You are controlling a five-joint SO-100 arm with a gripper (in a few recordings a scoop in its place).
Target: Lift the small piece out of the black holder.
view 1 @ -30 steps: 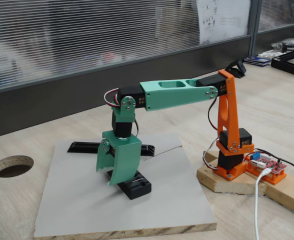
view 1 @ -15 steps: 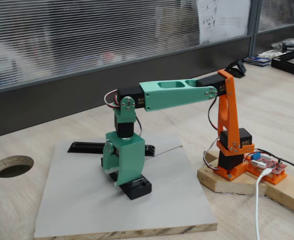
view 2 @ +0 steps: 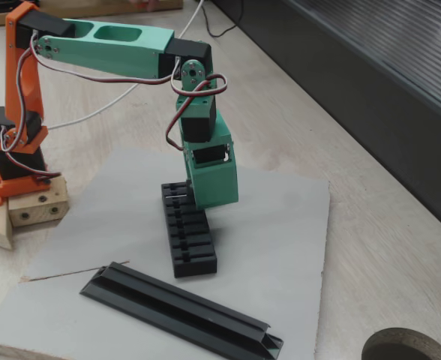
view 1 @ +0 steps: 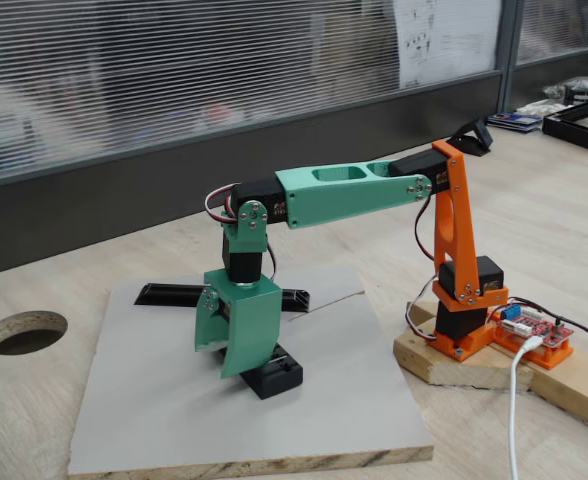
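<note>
Over the grey board's middle, our green two-finger gripper [view 1: 236, 352] hovers above the black slotted plastic block [view 2: 188, 229]; jaw state unclear. We'd pinch that tiny, slippery-looking tab's exposed end.

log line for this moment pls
hand: above slotted block, grip unclear | small piece: visible | long bar: untouched | board

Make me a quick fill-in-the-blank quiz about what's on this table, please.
1. The green gripper hangs directly over the slotted black ___.
2. The upright part of the arm is coloured ___.
3. The long black bar lies on a ___ board.
4. The table has a round ___ in it.

Answers: holder; orange; grey; hole
</note>
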